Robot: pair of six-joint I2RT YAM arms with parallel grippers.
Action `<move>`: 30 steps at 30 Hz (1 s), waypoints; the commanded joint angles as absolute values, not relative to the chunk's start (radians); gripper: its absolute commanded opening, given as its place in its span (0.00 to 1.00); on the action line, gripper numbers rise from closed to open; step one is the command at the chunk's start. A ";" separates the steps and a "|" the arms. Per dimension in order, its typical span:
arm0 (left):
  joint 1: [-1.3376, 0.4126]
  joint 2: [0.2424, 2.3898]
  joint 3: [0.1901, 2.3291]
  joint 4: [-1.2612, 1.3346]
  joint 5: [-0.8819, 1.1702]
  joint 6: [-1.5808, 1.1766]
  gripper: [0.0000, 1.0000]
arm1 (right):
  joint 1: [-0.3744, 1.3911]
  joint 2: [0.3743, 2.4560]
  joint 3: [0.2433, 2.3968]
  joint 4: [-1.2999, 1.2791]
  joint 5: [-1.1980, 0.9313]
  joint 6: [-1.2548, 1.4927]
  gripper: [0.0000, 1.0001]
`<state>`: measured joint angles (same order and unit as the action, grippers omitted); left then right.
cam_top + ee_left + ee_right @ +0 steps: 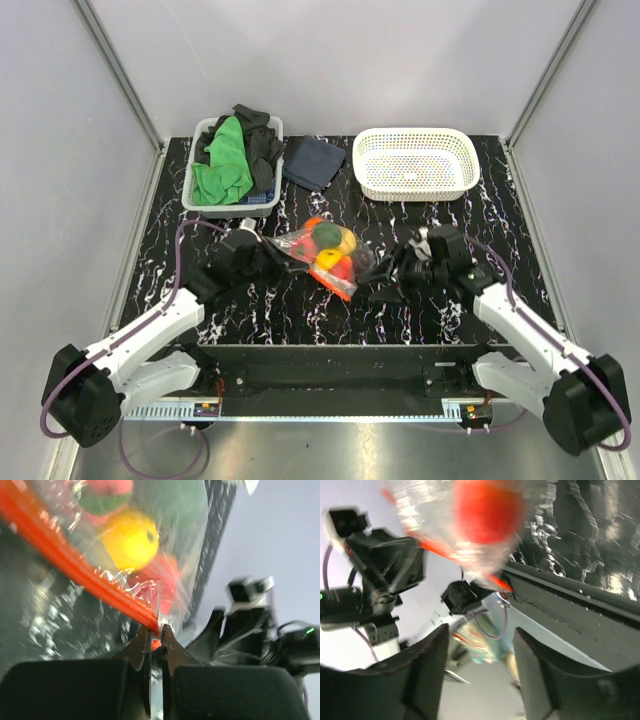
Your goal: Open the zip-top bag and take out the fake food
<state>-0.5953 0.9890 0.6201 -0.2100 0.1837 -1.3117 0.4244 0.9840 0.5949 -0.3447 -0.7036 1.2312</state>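
Pinching the crinkly clear zip-top bag [325, 250] by its red-orange strip [75, 567] with my left pincer [155, 635]; right pincer [477, 645] is gaping empty, needing the opposite lip.

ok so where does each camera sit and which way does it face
top external: above and behind the bases, looking down on the table, both arms whole, the zip-top bag between them.
left wrist: faces along the left gripper, shut on the bag's red strip; right arm beyond.
right wrist: faces past the open right gripper toward the bag and left arm.
all three share the bag.
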 commanded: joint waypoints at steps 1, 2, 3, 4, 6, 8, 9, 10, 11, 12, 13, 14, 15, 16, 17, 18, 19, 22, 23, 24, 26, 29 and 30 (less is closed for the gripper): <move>-0.690 0.962 0.600 -0.109 0.218 -1.506 0.00 | 0.509 1.060 0.808 -0.444 -0.723 0.924 0.68; -0.699 0.966 0.624 -0.110 0.218 -1.512 0.00 | 0.531 1.098 0.843 -0.471 -0.707 0.876 0.71; -0.712 0.976 0.643 -0.115 0.221 -1.511 0.00 | 0.584 1.118 0.915 -0.501 -0.662 0.777 0.72; -0.716 0.988 0.662 -0.123 0.225 -1.506 0.00 | 0.610 1.140 0.955 -0.582 -0.626 0.729 0.73; -0.727 1.023 0.734 -0.176 0.229 -1.483 0.00 | 0.672 1.193 1.052 -0.652 -0.505 0.604 0.75; -0.730 1.055 0.776 -0.205 0.235 -1.465 0.00 | 0.744 1.241 1.104 -0.727 -0.424 0.530 0.76; -0.730 1.064 0.808 -0.231 0.236 -1.460 0.00 | 0.762 1.252 1.150 -0.747 -0.323 0.461 0.77; -0.730 1.069 0.825 -0.248 0.236 -1.457 0.00 | 0.793 1.262 1.172 -0.782 -0.278 0.428 0.77; -0.730 1.080 0.837 -0.262 0.235 -1.454 0.00 | 0.799 1.279 1.190 -0.793 -0.244 0.396 0.77; -0.730 1.081 0.854 -0.279 0.235 -1.454 0.00 | 0.807 1.287 1.219 -0.802 -0.185 0.338 0.77; -0.732 1.083 0.856 -0.284 0.235 -1.457 0.00 | 0.816 1.298 1.229 -0.810 -0.166 0.310 0.78; -0.732 1.083 0.857 -0.288 0.239 -1.476 0.00 | 0.818 1.304 1.239 -0.814 -0.152 0.281 0.78; -0.730 1.085 0.856 -0.290 0.242 -1.486 0.00 | 0.824 1.308 1.262 -0.822 -0.102 0.232 0.79; -0.730 1.088 0.859 -0.288 0.242 -1.493 0.00 | 0.828 1.312 1.272 -0.830 -0.078 0.209 0.79; -0.730 1.089 0.861 -0.290 0.244 -1.497 0.00 | 0.840 1.313 1.281 -0.830 -0.062 0.187 0.79; -0.730 1.094 0.862 -0.291 0.245 -1.499 0.00 | 0.845 1.312 1.302 -0.827 -0.043 0.146 0.79; -0.730 1.098 0.864 -0.294 0.244 -1.502 0.00 | 0.850 1.305 1.311 -0.824 -0.037 0.128 0.79; -0.730 1.111 0.867 -0.295 0.248 -1.531 0.00 | 0.864 1.281 1.322 -0.789 -0.046 0.074 0.79; -0.730 1.115 0.871 -0.293 0.253 -1.532 0.00 | 0.864 1.281 1.318 -0.775 -0.061 0.045 0.78; -0.730 1.120 0.879 -0.293 0.258 -1.531 0.00 | 0.865 1.279 1.306 -0.756 -0.105 0.031 0.77; -0.730 1.127 0.896 -0.293 0.268 -1.531 0.00 | 0.865 1.293 1.296 -0.746 -0.132 0.015 0.76; -0.729 1.141 0.916 -0.295 0.279 -1.534 0.00 | 0.868 1.316 1.266 -0.710 -0.160 0.012 0.74; -0.724 1.144 0.917 -0.295 0.287 -1.537 0.00 | 0.870 1.316 1.244 -0.680 -0.152 0.017 0.73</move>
